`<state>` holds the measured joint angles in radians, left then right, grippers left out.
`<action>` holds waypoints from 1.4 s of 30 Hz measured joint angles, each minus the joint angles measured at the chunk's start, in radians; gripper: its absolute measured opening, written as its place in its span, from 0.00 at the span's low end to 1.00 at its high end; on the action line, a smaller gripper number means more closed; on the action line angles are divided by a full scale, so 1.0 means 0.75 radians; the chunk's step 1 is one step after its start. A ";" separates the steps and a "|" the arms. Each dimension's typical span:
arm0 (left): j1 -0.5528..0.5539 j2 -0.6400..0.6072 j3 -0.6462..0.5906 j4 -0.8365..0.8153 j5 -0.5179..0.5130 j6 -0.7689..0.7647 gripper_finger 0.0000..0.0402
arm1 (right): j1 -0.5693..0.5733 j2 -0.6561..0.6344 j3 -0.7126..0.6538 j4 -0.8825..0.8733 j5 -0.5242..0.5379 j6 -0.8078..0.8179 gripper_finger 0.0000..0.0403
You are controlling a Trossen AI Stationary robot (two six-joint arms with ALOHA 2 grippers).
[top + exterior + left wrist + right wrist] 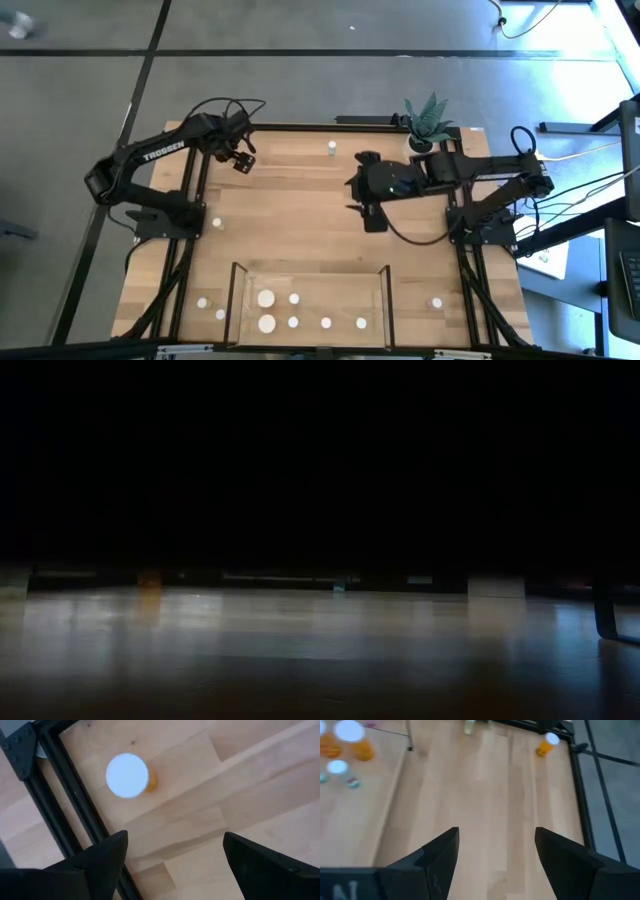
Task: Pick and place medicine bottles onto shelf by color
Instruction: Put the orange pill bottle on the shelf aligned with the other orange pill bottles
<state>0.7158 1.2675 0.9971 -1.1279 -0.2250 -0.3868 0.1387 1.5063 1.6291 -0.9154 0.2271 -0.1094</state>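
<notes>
Both arms are up off the table right now with nothing in them. My left gripper [242, 160] has its fingers spread over the far-left corner. My right gripper [372, 215] is spread too, mid-table. The shelf [310, 278] sits at the near edge with six medicine bottles on it, so I figure sorting's partway. An amber bottle [131, 776] stands just beside the table's black frame rail [75, 800], tight there. The middle's wide open.
</notes>
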 joint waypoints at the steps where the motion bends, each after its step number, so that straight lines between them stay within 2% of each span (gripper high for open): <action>1: 0.013 0.000 -0.017 0.025 -0.001 0.009 0.80 | -0.014 0.000 0.000 0.000 0.000 -0.001 0.65; 6: 0.041 -0.010 -0.107 0.074 -0.012 0.075 0.80 | -0.077 0.005 0.000 -0.001 -0.003 -0.001 0.65; 9: 0.025 -0.076 -0.182 0.130 -0.051 0.112 0.80 | -0.104 0.007 0.000 -0.001 -0.003 -0.001 0.65; 17: -0.077 -0.440 -0.381 0.251 -0.102 0.047 0.80 | -0.139 0.008 0.000 -0.003 -0.004 0.036 0.65; 23: -0.122 -0.626 -0.520 0.510 -0.135 0.032 0.80 | -0.139 0.008 0.000 -0.002 -0.003 0.081 0.65; 32: 0.028 -0.594 -0.536 0.604 -0.141 0.039 0.80 | -0.139 0.008 0.000 0.002 -0.003 0.109 0.65; 42: 0.120 -0.433 -0.536 0.615 -0.139 -0.065 0.80 | -0.139 0.008 0.000 0.051 -0.001 0.104 0.65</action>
<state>0.8061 0.9424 0.5949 -0.6670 -0.3296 -0.4353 0.0345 1.5120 1.6291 -0.8772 0.2260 -0.0311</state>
